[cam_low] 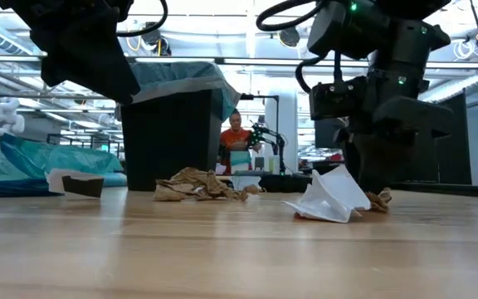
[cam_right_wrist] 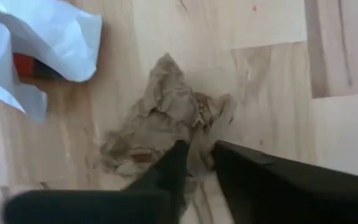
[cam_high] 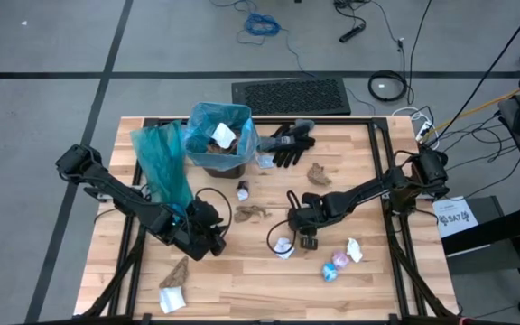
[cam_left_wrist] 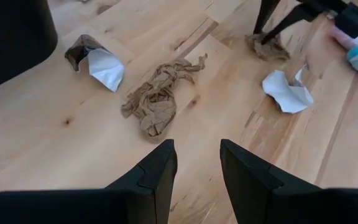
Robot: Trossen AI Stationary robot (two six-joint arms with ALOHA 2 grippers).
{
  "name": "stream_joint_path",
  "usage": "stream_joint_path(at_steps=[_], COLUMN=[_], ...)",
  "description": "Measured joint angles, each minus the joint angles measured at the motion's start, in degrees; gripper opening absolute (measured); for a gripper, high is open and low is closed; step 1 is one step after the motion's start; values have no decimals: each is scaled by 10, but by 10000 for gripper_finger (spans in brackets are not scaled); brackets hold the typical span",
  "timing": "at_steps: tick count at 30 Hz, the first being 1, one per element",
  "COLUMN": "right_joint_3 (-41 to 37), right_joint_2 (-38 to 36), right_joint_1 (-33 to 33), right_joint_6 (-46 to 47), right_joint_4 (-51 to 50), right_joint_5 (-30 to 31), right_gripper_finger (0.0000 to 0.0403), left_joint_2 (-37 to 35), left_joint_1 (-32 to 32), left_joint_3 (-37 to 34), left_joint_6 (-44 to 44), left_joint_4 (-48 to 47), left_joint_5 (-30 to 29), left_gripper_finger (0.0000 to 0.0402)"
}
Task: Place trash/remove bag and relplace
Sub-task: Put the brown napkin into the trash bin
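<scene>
The tabletop (cam_high: 242,271) under me is pale wooden planks with darker seams, set on a grey floor where a black mat (cam_high: 292,94) and loose cables lie beyond the far edge. Looking level across the wood, I see a bright open room with ceiling lights and a person in an orange top (cam_low: 236,137) far behind. A dark bin (cam_high: 219,140) lined with a blue-green bag stands near the far side, black gloves (cam_high: 289,144) just beside it, and a spare teal bag (cam_high: 162,162) lies to its left.

The trash is scattered over the wood: a long twisted brown scrap (cam_left_wrist: 157,99) near the middle, a crumpled white piece (cam_left_wrist: 286,91) near my right fingers, shiny blue-pink wrappers (cam_high: 336,264) closer to the front edge, and a brown-and-white scrap (cam_high: 172,287) at the front left.

My right fingers (cam_right_wrist: 199,149) are down on a flattened, creased brown scrap (cam_right_wrist: 166,118), closing on its crumpled edge (the paper bunches between the tips). My left fingers (cam_left_wrist: 197,171) hover part-open above the wood, holding nothing, just short of the twisted brown scrap.
</scene>
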Motion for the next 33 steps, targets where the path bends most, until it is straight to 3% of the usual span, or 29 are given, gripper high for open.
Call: stream_joint_path(at_steps=[2, 9, 17, 23, 33], right_joint_3=[6, 88, 198, 254, 274], right_joint_2=[-12, -62, -69, -71, -71], right_joint_1=[0, -14, -41, -76, -149], right_joint_6=[-12, -37, -108, -177, -268], right_joint_4=[-20, -131, -143, -80, 176], right_joint_5=[-3, 41, 50, 60, 57], right_gripper_finger=[13, 3, 2, 1, 1], left_joint_2=[0, 0, 0, 0, 0], left_joint_1=[0, 3, 3, 3, 3], left_joint_3=[0, 0, 0, 0, 0], left_joint_6=[0, 0, 3, 6, 38], left_joint_4=[0, -1, -2, -2, -2], left_joint_5=[0, 0, 0, 0, 3], left_gripper_finger=[129, 129, 129, 129, 129])
